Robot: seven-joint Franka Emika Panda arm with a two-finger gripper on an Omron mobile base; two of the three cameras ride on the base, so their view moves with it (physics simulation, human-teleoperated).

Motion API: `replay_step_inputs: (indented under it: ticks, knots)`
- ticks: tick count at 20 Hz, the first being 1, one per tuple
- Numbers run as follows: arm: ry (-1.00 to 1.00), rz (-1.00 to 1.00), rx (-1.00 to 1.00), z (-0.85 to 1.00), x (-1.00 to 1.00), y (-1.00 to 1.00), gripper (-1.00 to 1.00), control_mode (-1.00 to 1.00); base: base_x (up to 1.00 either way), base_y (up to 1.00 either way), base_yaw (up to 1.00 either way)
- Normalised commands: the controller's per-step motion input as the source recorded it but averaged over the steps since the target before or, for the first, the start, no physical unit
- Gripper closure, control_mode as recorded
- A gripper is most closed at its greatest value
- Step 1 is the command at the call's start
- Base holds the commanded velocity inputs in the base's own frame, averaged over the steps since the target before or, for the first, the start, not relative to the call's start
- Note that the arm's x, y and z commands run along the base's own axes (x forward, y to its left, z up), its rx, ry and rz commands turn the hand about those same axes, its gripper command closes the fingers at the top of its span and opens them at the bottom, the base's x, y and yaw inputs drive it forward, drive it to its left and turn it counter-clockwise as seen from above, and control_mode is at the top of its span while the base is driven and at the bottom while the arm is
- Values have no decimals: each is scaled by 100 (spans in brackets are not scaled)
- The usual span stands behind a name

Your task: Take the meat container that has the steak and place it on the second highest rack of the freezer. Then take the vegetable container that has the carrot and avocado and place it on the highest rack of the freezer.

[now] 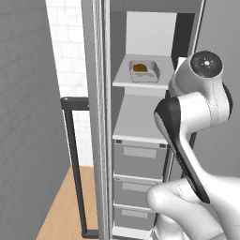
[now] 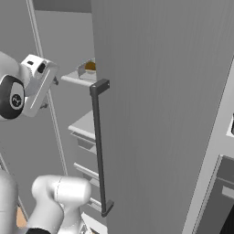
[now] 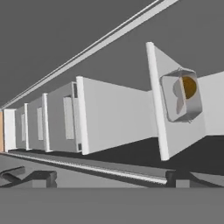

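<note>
Sitting on the freezer (image 1: 140, 117) top shelf, the container (image 3: 181, 95) lies ahead of the released gripper (image 3: 109, 177).

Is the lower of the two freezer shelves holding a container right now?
No: in the left base view the lower shelf is bare, while a container sits on the upper shelf.

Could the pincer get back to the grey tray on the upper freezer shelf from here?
Probably yes: the open pincer faces the open freezer, and nothing stands between it and the grey tray on the pale upper shelf.
</note>
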Motion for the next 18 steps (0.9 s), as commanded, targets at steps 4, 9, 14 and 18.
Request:
replay_step_inputs:
  ticks: [4,9,14,18]
  knots:
    - [2,3,-2,12,-11,1,-100,-100,0,0,0]
    - [0,18,-1,-2,-3,1,-100,-100,0,0,0]
    - [-1,3,-3,0,-20,0,-100,100,-18,0,-1]
    - [0,0,0,0,0,0,-100,100,-99,-24,-5]
